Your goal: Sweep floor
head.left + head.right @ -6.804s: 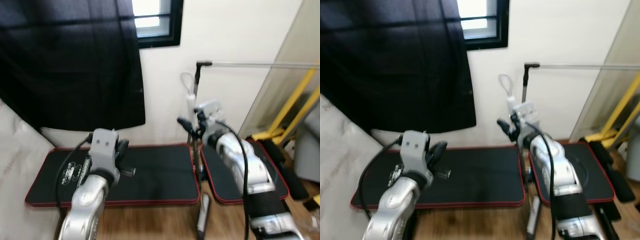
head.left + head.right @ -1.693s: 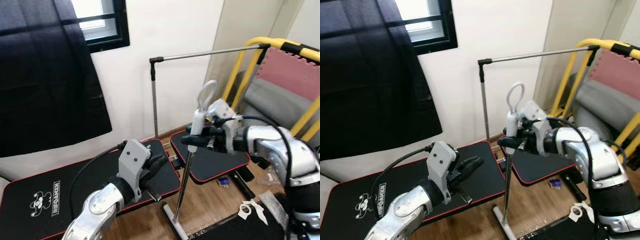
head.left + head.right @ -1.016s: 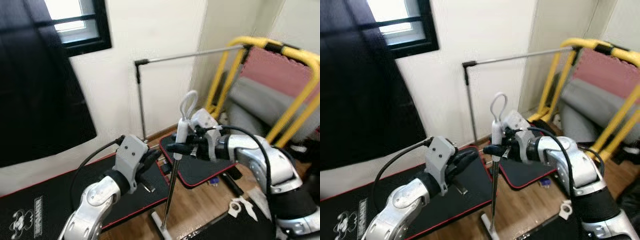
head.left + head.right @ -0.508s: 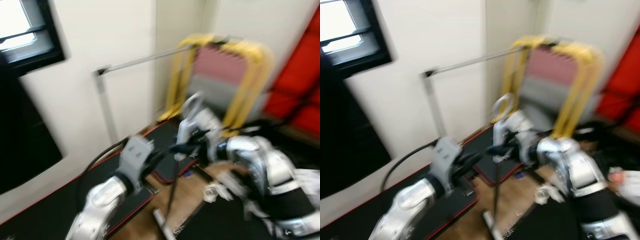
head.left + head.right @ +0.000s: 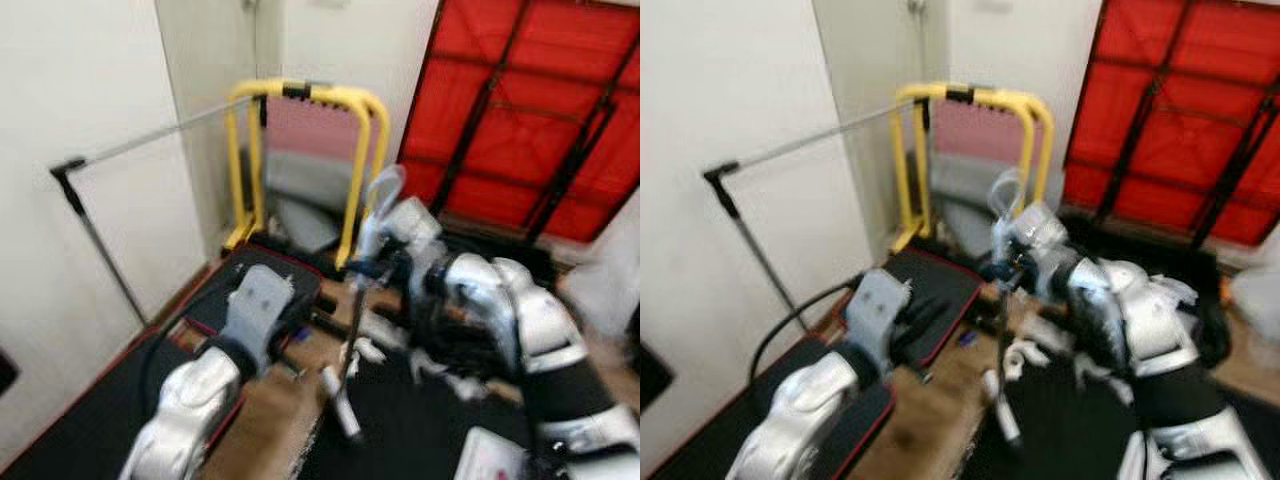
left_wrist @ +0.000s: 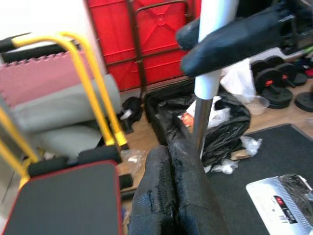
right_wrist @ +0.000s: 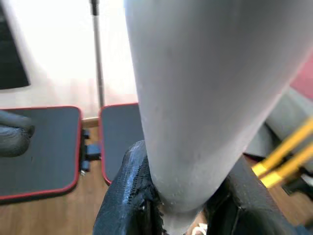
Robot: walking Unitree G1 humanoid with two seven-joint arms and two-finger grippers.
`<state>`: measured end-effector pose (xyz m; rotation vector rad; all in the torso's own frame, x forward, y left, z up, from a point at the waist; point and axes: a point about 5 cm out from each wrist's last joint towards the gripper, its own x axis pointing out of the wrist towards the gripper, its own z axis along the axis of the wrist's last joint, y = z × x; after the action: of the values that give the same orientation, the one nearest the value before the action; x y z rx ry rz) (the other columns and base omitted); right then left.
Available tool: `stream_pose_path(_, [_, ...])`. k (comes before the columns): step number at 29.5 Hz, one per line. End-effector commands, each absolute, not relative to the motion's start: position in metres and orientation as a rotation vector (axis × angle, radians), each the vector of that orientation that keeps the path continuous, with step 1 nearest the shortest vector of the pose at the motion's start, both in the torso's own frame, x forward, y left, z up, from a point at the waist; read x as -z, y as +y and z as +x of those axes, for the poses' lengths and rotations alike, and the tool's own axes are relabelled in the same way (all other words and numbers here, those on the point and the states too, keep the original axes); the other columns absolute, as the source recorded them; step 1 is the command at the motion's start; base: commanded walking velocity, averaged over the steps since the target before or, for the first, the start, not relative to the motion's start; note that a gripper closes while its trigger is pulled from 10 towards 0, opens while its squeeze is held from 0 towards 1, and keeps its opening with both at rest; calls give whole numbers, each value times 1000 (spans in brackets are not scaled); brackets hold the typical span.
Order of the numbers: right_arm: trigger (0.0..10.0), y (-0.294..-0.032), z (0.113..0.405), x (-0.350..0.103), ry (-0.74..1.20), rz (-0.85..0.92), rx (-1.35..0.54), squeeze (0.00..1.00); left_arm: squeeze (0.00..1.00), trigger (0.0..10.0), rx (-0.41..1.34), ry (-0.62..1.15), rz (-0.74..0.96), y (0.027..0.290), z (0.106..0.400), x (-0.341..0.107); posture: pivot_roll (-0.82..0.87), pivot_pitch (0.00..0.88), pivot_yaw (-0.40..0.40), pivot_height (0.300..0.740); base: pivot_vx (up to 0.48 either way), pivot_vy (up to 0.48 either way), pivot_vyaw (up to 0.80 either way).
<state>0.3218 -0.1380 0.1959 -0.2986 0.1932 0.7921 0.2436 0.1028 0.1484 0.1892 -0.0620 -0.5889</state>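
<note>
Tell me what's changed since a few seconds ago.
The robot has turned to its right: the window and dark curtain are gone from view, and a yellow frame and red panel have come in. The right gripper still clamps the broom handle. The left gripper stays shut and holds nothing.

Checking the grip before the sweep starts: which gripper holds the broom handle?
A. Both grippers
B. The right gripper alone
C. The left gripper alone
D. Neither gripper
B: the right gripper has its fingers clamped around the broom handle, while the left gripper sits shut beside the pole without holding it.
</note>
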Motion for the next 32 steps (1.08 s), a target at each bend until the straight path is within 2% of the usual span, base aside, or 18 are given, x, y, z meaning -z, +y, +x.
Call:
stream_pose_path(1, [10000,-143,323,-200,164,-305,-775,0,0,10000,530,-70,180,101,245,-148,-109,0,-43,740,0,0,-800])
stream_pose_path(11, [10000,-140,326,-198,116,-361,-739,0,0,10000,528,-76,169,101,245,-148,-110,0,-44,740,0,0,-800])
stream_pose_path(13, [10000,-144,336,-203,48,-336,-591,0,0,10000,524,-83,166,102,245,-149,-108,0,-43,740,0,0,-400])
stream_pose_path(18, [10000,-146,340,-208,-18,-315,-501,0,0,10000,523,-86,164,102,245,-149,-108,0,-43,740,0,0,0])
stream_pose_path(19, [10000,-143,339,-211,-71,-234,-490,0,0,10000,523,-88,159,102,245,-149,-110,0,-42,740,0,0,0])
stream_pose_path(20, [10000,-143,339,-211,-71,-234,-490,0,0,10000,523,-88,159,102,245,-149,-110,0,-42,740,0,0,0])
stream_pose_path(22, [10000,-135,336,-214,-131,-53,-504,0,0,10000,524,-92,154,101,245,-150,-110,0,-43,740,0,0,0])
stream_pose_path(23, [10000,-135,336,-214,-131,-53,-504,0,0,10000,524,-92,154,101,245,-150,-110,0,-43,740,0,0,0])
stream_pose_path(24, [10000,-131,334,-213,-138,34,-519,0,0,10000,525,-94,152,101,245,-150,-110,0,-43,740,0,0,0])
stream_pose_path(32, [10000,-122,332,-209,-145,139,-536,0,0,10000,521,-100,145,100,245,-150,-109,0,-49,740,0,0,0])
